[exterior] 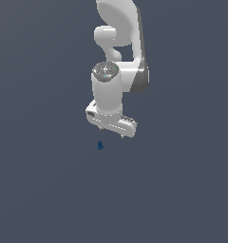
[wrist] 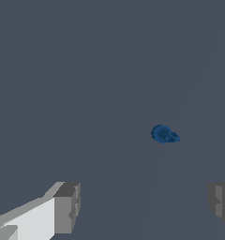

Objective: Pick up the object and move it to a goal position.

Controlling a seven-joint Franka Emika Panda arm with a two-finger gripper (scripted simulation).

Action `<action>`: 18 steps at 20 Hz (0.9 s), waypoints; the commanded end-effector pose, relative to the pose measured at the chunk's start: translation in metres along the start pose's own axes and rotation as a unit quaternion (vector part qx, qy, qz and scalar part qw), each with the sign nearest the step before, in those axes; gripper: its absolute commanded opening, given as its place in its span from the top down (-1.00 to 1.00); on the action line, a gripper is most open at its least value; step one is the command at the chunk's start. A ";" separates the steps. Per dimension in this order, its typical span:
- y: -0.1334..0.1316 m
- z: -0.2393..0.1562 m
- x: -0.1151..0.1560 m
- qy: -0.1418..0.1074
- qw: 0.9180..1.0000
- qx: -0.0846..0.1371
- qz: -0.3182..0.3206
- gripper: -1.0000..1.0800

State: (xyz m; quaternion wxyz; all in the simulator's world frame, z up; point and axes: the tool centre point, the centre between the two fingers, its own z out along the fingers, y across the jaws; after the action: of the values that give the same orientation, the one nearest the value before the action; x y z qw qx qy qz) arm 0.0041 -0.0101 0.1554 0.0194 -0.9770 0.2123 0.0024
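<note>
The object (exterior: 100, 145) is a tiny dark blue teardrop-shaped lump lying on the grey floor, far smaller than the white gripper. In the exterior view my gripper (exterior: 112, 133) hangs just above it, slightly toward the exterior view's right. The wrist view shows the same object (wrist: 164, 134) ahead of the gap, apart from both grey fingertips (wrist: 67, 207). My gripper (wrist: 143, 206) is open, with a wide gap and nothing between the fingers.
The white arm (exterior: 120, 42) rises behind the gripper toward the top of the exterior view. A plain dark grey floor (exterior: 49, 190) spreads all around; no other objects or goal marker show.
</note>
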 end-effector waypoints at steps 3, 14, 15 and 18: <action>0.007 0.009 0.003 -0.001 0.998 -0.001 0.070 -0.92; 0.025 0.028 0.010 0.001 0.971 -0.005 0.237 -0.92; 0.027 0.030 0.010 0.001 0.968 -0.005 0.252 -0.92; 0.032 0.035 0.012 0.002 0.955 -0.006 0.296 -0.92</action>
State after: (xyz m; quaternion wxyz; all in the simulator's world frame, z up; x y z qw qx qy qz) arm 0.0019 -0.0403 0.1215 0.0122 -0.8819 0.4712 0.0072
